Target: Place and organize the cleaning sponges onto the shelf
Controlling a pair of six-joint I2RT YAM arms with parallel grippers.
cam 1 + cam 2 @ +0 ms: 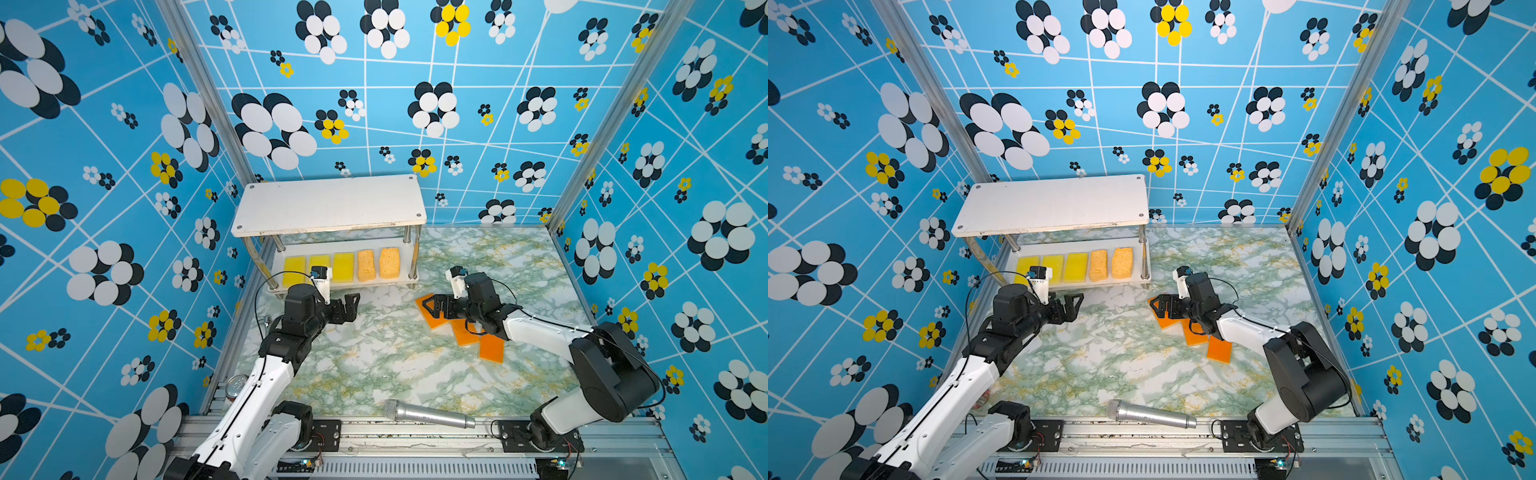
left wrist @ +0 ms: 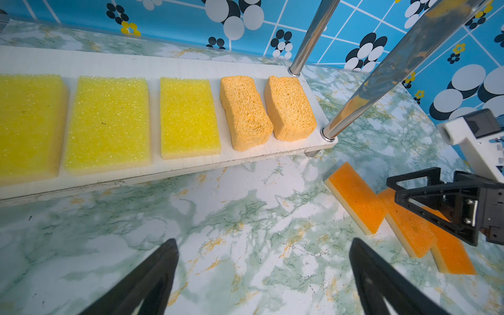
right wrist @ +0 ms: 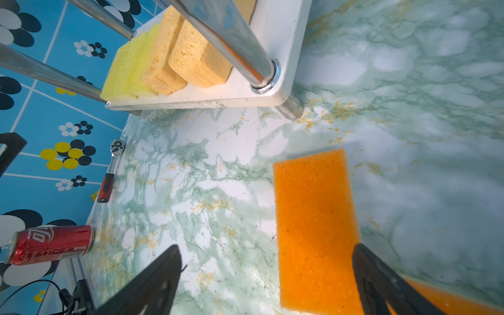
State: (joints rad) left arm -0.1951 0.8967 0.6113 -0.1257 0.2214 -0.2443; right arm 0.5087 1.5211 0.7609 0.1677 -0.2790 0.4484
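Item: orange sponge (image 3: 313, 223) nearest shelf (image 1: 328, 203) | right gripper (image 3: 266, 247) above, jaws apart, empty | left gripper (image 2: 263, 242) apart, empty | judged: centre across sponge width before closing

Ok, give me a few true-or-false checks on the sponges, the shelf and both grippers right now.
1. Five sponges sit in a row on the lower board of the shelf. True.
2. An orange sponge lies on the top board. False: all three orange sponges lie on the table, right of the shelf.
3. The left gripper is shut on a yellow sponge. False: its jaws stand open over the table and hold nothing.
4. The right gripper hangs open over an orange sponge. True.
5. The microphone lies on the lower board. False: the microphone lies at the table's near edge.
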